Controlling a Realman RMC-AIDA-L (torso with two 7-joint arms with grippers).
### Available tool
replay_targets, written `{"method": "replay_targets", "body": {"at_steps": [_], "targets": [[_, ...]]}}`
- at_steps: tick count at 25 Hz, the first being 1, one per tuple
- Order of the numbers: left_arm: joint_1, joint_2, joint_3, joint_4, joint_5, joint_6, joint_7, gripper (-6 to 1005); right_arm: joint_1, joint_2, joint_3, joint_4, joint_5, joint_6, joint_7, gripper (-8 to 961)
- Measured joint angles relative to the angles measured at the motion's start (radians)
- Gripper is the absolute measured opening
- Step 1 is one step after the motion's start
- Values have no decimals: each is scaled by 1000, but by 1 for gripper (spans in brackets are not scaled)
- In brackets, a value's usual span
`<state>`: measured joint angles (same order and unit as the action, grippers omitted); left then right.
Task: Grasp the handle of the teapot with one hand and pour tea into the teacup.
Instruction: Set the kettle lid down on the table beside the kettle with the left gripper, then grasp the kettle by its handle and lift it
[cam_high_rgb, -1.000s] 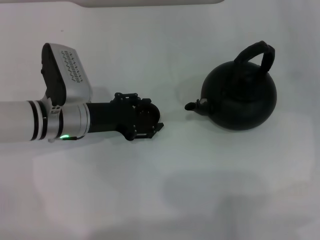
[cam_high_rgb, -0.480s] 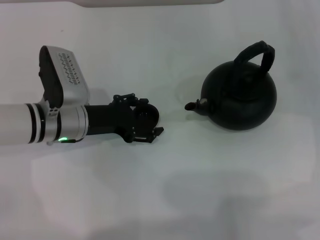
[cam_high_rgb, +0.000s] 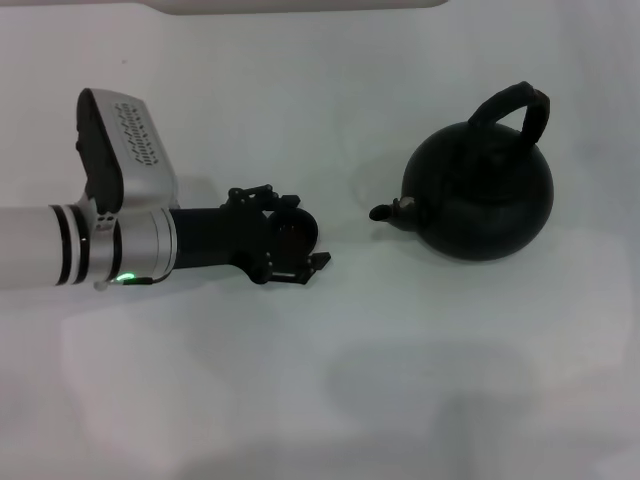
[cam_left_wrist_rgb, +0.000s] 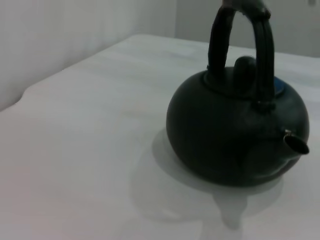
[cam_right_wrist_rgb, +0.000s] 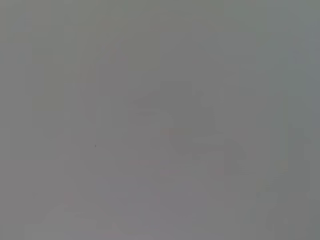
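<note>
Evidently nothing is poured yet — the teapot (cam_high_rgb: 478, 192) stands ungrasped; the left gripper (cam_high_rgb: 292, 247), wide open around the teacup (cam_high_rgb: 291, 234), lies beside its spout; handle (cam_high_rgb: 512, 108) untouched.

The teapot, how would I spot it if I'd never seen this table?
Look at the white table and go to its right side. A big round black teapot stands there alone, its short spout pointing at the left tool. Only it has a thick arched handle on top.
</note>
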<state>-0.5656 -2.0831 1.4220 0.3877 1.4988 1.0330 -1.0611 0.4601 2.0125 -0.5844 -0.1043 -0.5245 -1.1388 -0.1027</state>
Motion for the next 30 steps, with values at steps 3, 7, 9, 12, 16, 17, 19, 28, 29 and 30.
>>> {"method": "replay_targets", "body": {"at_steps": [3,7,9,12,16,17,19,28,29,30], "targets": [[34,0,0,57,0,12,-3,883,0,0,0,0,0,0,0,844],[90,2,0,137,0,23,-7,883,0,0,0,0,0,0,0,844],[106,3,1,163,0,34,-16,883,0,0,0,0,1,0,0,844],[128,3,2,200,1,56,-23,883,0,0,0,0,2,0,0,844],[163,3,11,262,0,81,-25,882,0,0,0,-1,2,1,0,843],[172,3,16,279,0,85,-26,882,0,0,0,-1,2,1,0,843],[194,3,24,318,-2,96,-31,882,0,0,0,-2,2,1,0,843],[340,6,18,527,-38,95,-50,881,0,0,-7,-2,-1,1,3,843],[379,6,-2,567,-51,85,-47,881,0,0,-14,-2,-3,3,9,843],[409,6,-32,591,-66,81,-44,881,-1,0,-26,-3,-4,5,21,843]]}}
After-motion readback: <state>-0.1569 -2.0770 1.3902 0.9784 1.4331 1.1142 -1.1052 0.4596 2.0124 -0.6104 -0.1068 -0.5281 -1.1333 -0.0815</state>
